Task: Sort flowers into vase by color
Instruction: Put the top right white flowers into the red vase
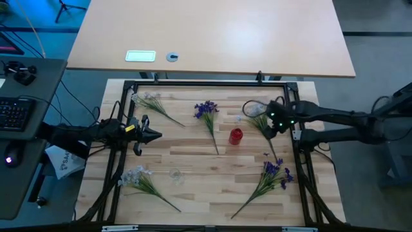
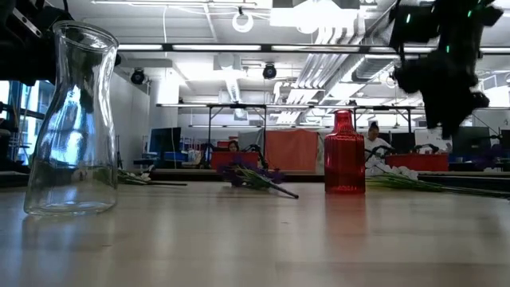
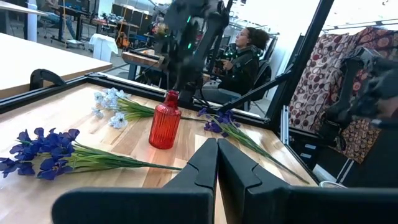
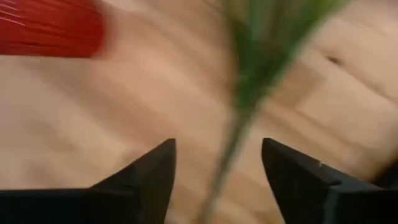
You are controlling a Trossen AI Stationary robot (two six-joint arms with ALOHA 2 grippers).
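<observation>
1 wrist view shows right claw (image 4: 217, 165) released astride a stem (image 4: 233, 146).

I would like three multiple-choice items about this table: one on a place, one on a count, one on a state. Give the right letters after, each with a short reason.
1. Where is the right claw?
A. over a flower stem beside the red vase
B. inside the clear vase
C. at the table's left edge

2. How many purple flower sprigs lie on the table?
A. none
B. two
C. four

3. How do the fingers of the left claw stand?
A. wide open
B. closed on a flower
C. closed on nothing

Answers:
1 A: the high view puts it above the pale flower just right of the red vase, and the right wrist view shows a green stem between its open fingers.
2 B: one purple sprig lies mid-table, another purple sprig near the right front.
3 C: the left wrist view shows its fingers pressed together, empty.
</observation>
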